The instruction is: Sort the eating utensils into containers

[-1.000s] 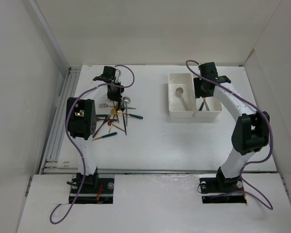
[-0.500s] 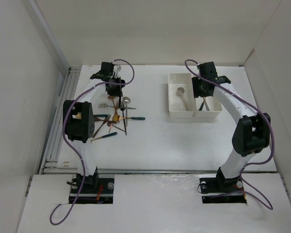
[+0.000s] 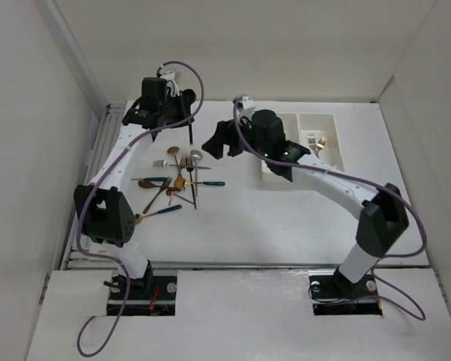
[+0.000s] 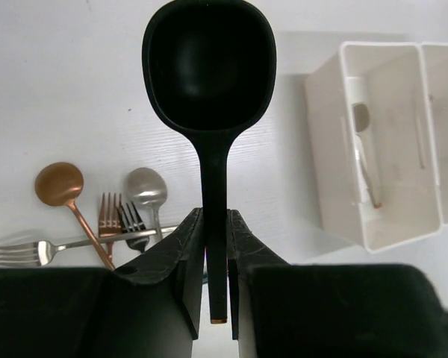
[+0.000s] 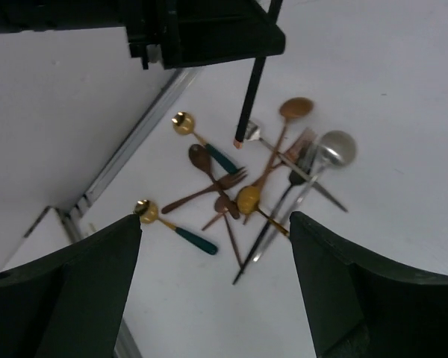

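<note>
My left gripper (image 3: 183, 120) is raised over the pile and shut on the handle of a black spoon (image 4: 209, 67), which is held bowl-up (image 3: 189, 138). In the left wrist view its jaws (image 4: 213, 220) pinch the handle near its middle. The other utensils lie in a loose pile (image 3: 177, 177), forks and spoons in silver, copper, gold and black (image 5: 246, 186). My right gripper (image 3: 214, 143) is open and empty, hovering right of the pile (image 5: 216, 291). The white two-compartment containers (image 3: 319, 116) stand at the back right; forks (image 3: 314, 141) lie in the right bin, a silver spoon (image 4: 362, 142) in the left.
A ribbed metal rail (image 3: 98, 173) runs along the table's left edge. White walls close in the left, back and right. The right arm's forearm (image 3: 316, 173) crosses over the left bin and hides most of it in the top view.
My left gripper has risen from the pile toward the back with the black spoon in it. My right arm has swung left from the bins to beside the pile.
</note>
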You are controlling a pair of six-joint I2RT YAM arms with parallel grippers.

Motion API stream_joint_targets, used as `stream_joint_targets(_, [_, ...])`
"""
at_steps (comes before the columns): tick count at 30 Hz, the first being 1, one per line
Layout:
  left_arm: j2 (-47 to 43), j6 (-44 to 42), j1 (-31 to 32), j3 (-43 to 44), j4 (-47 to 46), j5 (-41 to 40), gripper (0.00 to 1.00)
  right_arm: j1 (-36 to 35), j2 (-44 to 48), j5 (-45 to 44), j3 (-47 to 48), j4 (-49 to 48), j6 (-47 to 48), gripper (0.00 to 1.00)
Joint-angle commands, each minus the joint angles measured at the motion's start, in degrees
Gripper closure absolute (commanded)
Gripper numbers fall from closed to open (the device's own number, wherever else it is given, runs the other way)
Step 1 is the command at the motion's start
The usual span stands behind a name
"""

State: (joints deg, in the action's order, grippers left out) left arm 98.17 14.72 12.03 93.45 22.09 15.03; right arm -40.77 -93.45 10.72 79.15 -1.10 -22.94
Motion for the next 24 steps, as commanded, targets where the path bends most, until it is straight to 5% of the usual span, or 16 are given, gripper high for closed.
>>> stream_joint_targets(1, [-4.9, 1.5, 1.2, -0.7, -1.1, 0.5, 1.0, 0.3, -6.2, 6.6, 6.8, -8.2, -5.8, 0.14])
stream_joint_targets(24, [-11.6, 5.1, 1.2, -6.8, -3.9, 5.6, 1.0, -1.2, -22.0, 6.9, 18.8, -9.4, -12.6, 0.4])
